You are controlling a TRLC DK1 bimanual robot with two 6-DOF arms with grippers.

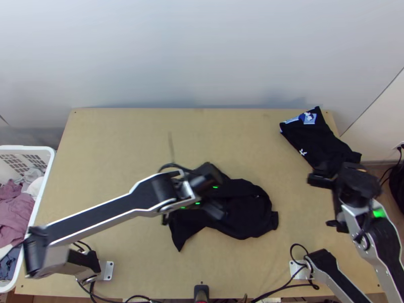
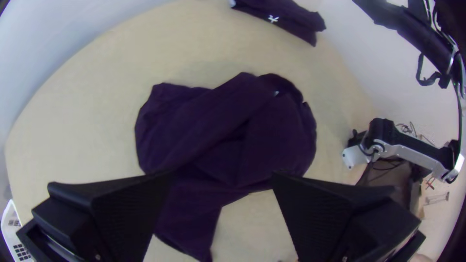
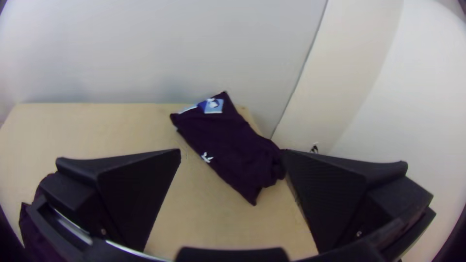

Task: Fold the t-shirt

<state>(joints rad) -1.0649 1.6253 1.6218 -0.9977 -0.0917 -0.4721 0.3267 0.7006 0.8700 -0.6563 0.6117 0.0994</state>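
A black t-shirt (image 1: 247, 209) lies bunched and crumpled on the table's middle. Above its left part is my left gripper (image 1: 219, 194), hiding some of the cloth. In the left wrist view the shirt (image 2: 218, 131) shows overlapping folds and one strip trailing between the fingers of the left gripper (image 2: 223, 175), which stand wide apart. My right gripper (image 1: 325, 203) is over the table's right side, away from the bunched shirt. The right wrist view shows the right gripper (image 3: 232, 152) open, its fingers holding nothing.
A second black garment (image 1: 315, 136) with a blue and white print lies in a flat, compact shape at the back right corner, partly over the edge. Left of the wooden table (image 1: 126, 146) stands a white basket (image 1: 43, 194) of clothes. Cables run along the near edge.
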